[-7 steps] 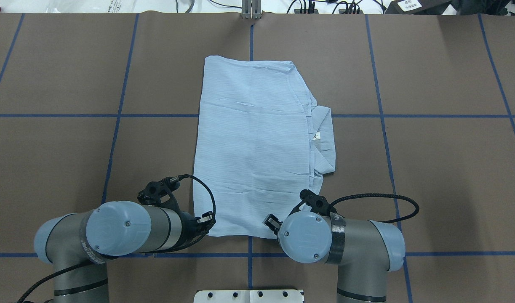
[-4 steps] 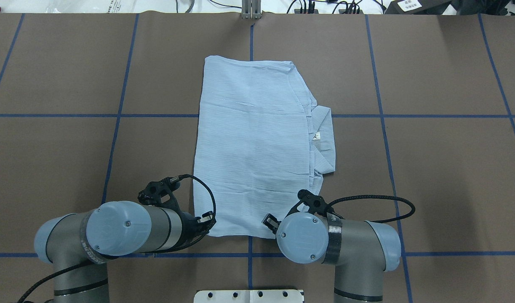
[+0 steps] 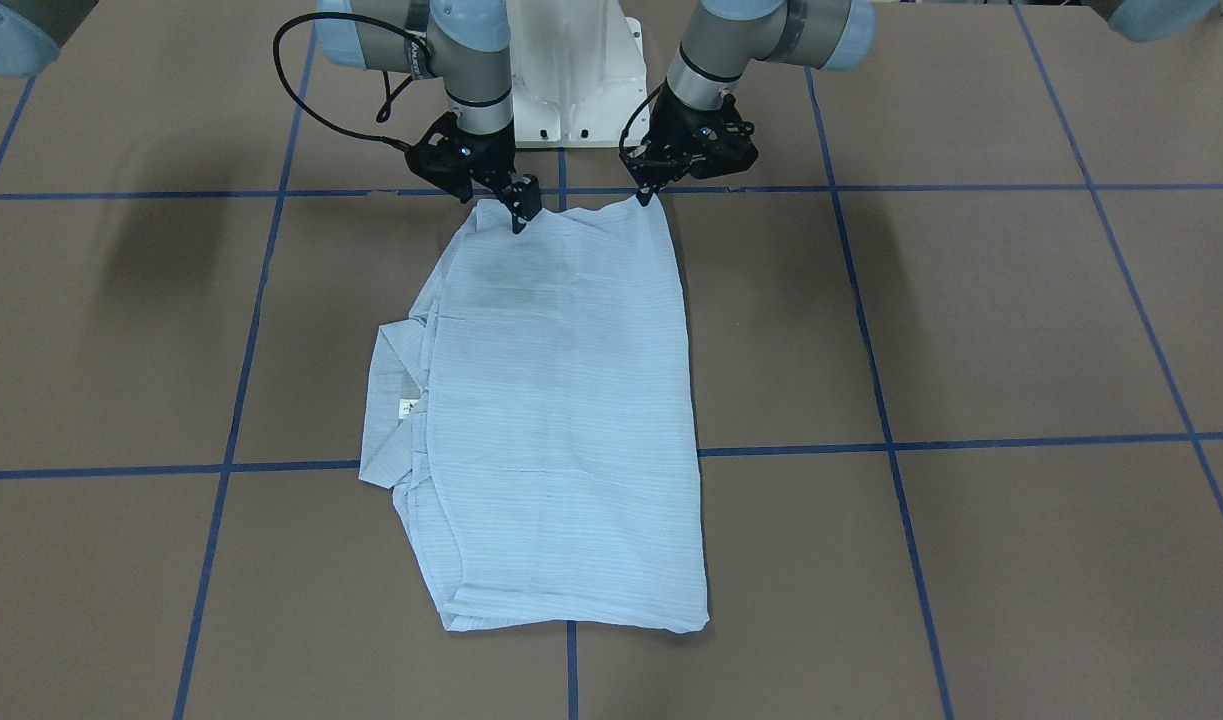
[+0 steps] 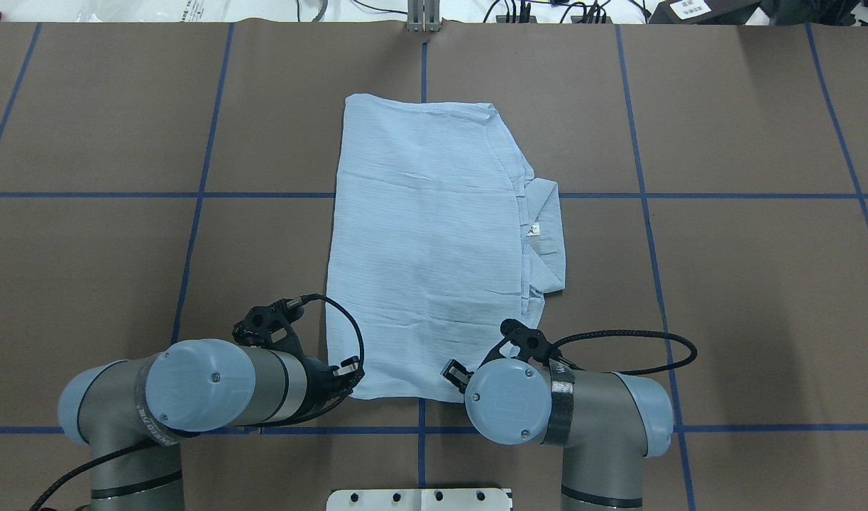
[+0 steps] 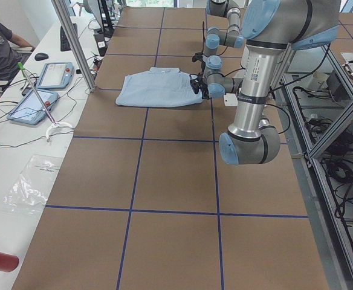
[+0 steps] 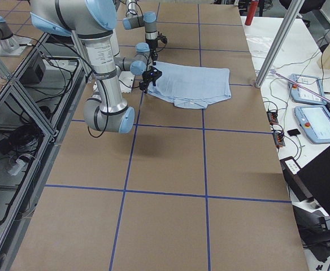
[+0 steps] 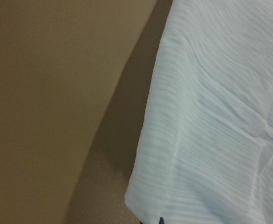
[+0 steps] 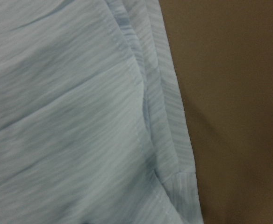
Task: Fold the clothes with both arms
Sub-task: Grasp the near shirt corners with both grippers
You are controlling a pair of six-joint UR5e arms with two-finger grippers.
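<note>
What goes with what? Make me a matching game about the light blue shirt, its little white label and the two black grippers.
Things:
1. light blue, faintly striped shirt
2. small white neck label
3. black two-finger left gripper
4. black two-finger right gripper

Places:
A. at the shirt's near edge, on the robot's right side
B. lying folded flat on the brown table
C. on the collar part that pokes out on the robot's right
D. at the shirt's near corner, on the robot's left side

Pairs: 1-B, 2-C, 3-D, 4-A
</note>
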